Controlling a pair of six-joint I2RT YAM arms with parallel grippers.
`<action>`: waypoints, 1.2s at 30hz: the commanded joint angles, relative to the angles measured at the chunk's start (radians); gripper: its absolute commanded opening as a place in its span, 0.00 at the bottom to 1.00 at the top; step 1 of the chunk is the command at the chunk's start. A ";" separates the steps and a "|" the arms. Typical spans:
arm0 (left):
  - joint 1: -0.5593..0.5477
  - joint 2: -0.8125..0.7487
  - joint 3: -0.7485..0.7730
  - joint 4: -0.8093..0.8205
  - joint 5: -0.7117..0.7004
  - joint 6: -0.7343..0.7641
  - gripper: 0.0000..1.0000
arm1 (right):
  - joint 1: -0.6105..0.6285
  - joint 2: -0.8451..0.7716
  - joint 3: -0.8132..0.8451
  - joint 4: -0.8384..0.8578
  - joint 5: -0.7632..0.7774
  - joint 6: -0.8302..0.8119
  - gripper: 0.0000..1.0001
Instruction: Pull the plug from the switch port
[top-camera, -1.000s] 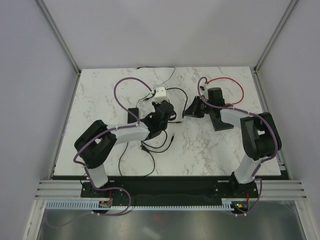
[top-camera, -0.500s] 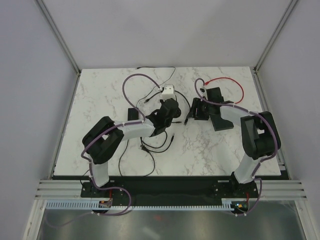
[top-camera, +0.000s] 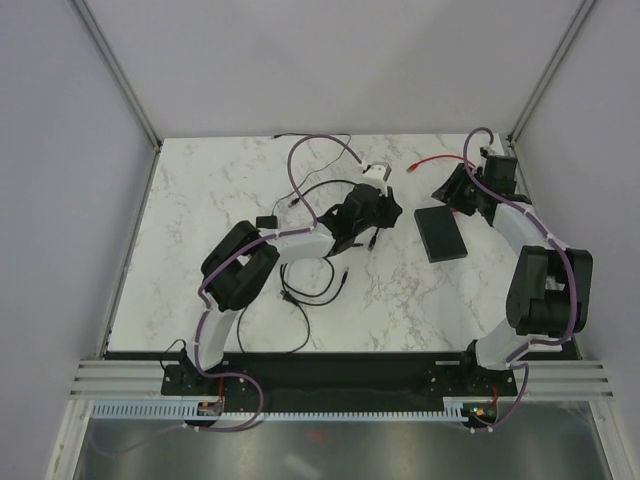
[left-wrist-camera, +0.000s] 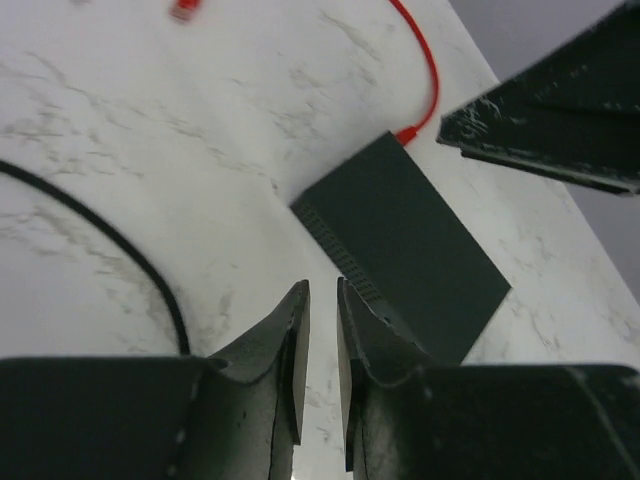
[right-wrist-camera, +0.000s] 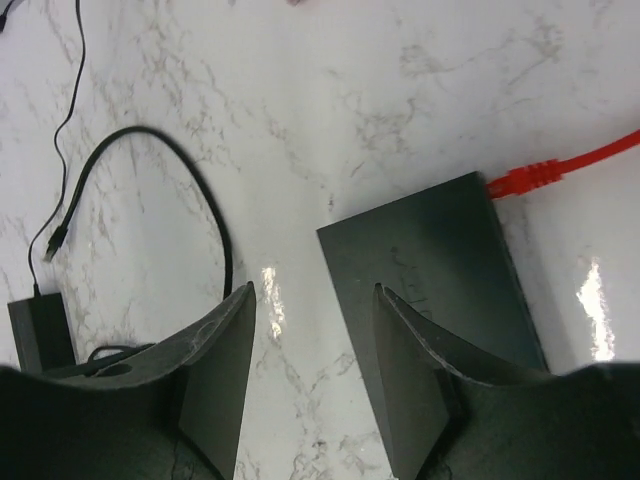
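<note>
R gripper hangs over the marble table, jaws wide apart, nothing btwn them. Below it lies the black switch box, flat on the table. The red plug looks still seated in the switch port, at the box's far corner, w/ the red cable curving away from it. So the pull isn't done yet, I'd say.

To do this step well, shift the R gripper over to the plug, which sits off to one side of the fingers, not btwn them. Line the jaws across the plug body, not the cable, and close firmly. Then pull straight out along the port axis. The box is light and loose, so it'll prob slide along w/ the plug unless sth pins it down. That could be a job for the L arm.

L gripper: fingers barely apart, just a thin slit, holding nothing. It points at the box's near corner, close but not touching.

Pose: the R arm reaches to the far R corner of the table, wrist folded back toward the box. The L arm stretches across the middle toward the R side, over a black cable.
</note>
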 joint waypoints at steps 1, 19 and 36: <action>-0.004 0.052 0.109 -0.001 0.286 0.039 0.25 | -0.067 -0.051 -0.049 0.084 0.022 0.084 0.58; -0.013 0.446 0.590 -0.167 0.581 -0.136 0.27 | -0.316 0.134 -0.446 0.885 -0.138 0.563 0.60; -0.017 0.477 0.646 -0.308 0.536 -0.101 0.25 | -0.303 0.293 -0.460 1.042 -0.132 0.590 0.50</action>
